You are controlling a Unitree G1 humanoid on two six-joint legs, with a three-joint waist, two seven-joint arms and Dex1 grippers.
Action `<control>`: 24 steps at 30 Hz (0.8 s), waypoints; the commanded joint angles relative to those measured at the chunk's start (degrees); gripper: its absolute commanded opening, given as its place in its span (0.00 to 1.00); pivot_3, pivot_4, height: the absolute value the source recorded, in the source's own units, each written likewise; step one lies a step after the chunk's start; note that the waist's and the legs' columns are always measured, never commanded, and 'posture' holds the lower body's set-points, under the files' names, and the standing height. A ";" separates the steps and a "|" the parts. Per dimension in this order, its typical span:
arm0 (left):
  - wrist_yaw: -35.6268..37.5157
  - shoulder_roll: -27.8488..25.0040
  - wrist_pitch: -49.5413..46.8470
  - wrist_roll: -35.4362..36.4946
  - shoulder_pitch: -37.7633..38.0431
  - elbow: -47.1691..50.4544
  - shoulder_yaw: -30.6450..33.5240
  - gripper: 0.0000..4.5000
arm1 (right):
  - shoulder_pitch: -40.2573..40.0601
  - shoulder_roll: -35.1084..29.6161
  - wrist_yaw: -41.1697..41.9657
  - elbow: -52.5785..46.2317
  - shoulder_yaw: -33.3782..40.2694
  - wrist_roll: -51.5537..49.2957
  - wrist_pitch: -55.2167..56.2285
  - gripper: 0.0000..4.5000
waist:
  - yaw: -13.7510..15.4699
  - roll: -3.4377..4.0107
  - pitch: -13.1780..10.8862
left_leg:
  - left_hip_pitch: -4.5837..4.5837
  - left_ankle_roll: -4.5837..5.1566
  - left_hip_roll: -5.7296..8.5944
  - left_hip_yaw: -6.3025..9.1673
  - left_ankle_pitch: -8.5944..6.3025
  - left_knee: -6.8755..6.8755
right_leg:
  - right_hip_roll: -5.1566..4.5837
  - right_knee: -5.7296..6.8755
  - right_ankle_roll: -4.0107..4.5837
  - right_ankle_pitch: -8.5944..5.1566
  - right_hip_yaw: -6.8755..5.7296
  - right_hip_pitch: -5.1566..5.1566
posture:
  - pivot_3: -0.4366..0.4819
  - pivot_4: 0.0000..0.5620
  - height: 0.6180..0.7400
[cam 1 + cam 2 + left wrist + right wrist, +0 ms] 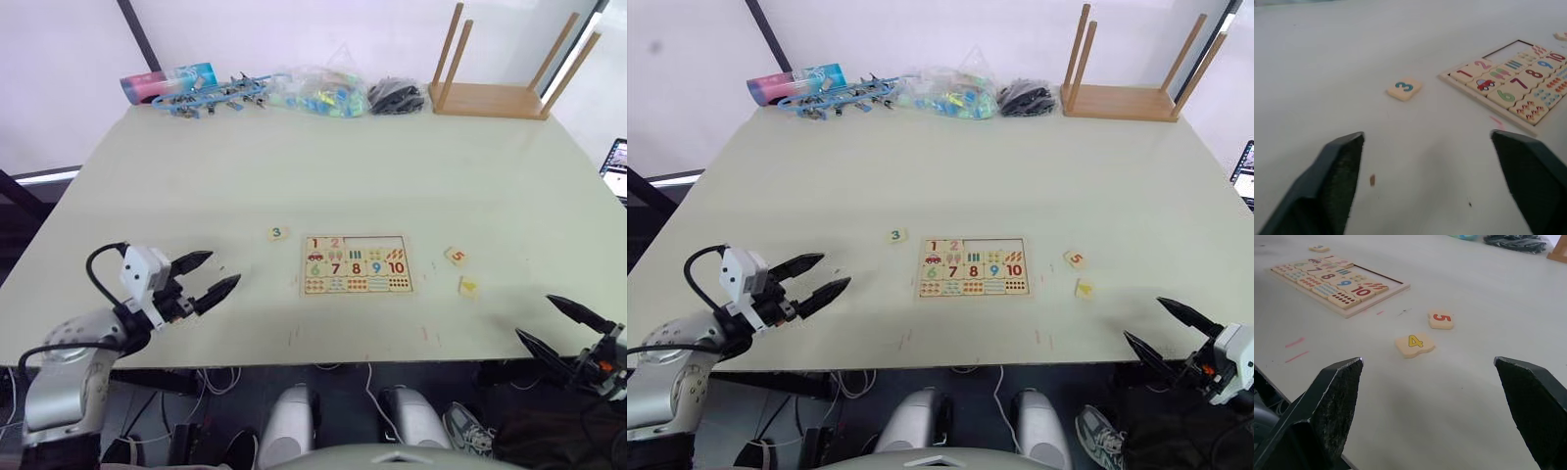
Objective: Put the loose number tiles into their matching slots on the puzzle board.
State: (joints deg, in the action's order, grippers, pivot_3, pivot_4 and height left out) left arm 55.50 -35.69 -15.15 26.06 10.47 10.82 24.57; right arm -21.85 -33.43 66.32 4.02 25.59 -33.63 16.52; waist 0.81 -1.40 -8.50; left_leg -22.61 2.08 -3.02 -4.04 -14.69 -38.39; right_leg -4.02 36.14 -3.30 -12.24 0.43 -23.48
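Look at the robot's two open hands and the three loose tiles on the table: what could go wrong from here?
1. The 4 tile and 5 tile lie close together, so the right hand could nudge one while taking the other.
2. All tiles, including the 3 tile, lie flat on the table; fingers may slip off them.
3. The puzzle board looks unfixed and could slide.

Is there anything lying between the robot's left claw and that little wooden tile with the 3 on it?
Nothing visible. Bare pale table lies between the open left gripper and the small square wooden tile printed with a blue-green 3, and between that tile and the light-wood puzzle board.
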 commanded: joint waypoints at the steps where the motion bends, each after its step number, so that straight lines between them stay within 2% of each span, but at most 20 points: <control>1: -0.37 0.95 1.83 2.25 3.74 2.70 2.94 0.99 | 0.12 -0.49 0.68 0.11 1.51 -0.47 0.66 1.00 | -0.01 0.01 0.00 | 0.00 0.00 -0.01 0.00 0.00 0.00 | 0.00 -0.02 -0.03 -0.02 0.00 0.00 | 0.48 0.27 1.00; 7: -1.18 1.66 2.05 4.36 7.77 4.60 3.57 0.99 | -0.76 0.38 0.61 -0.78 1.58 -1.10 -0.08 1.00 | 0.09 0.02 0.02 | -0.12 -0.01 -0.06 0.00 -0.01 0.06 | 0.02 -0.11 0.14 0.08 -0.09 -0.12 | 0.48 0.27 1.00; 24: 0.13 0.11 3.30 4.86 7.66 2.72 3.68 0.99 | -0.74 2.33 2.77 2.50 1.79 -1.37 1.78 1.00 | -0.02 -0.01 0.13 | -0.11 -0.16 -0.10 -0.03 -0.11 0.08 | 0.00 -0.20 -0.04 -0.03 -0.07 -0.14 | 0.48 0.27 1.00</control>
State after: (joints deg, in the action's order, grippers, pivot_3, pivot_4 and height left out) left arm 55.15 -34.68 -13.18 29.59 18.13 12.98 26.59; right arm -22.54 -31.13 68.65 7.10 25.62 -33.96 16.98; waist 0.79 -1.41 -8.38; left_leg -22.72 1.86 -3.12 -4.07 -14.84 -38.31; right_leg -4.04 35.94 -3.34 -12.26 0.36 -23.62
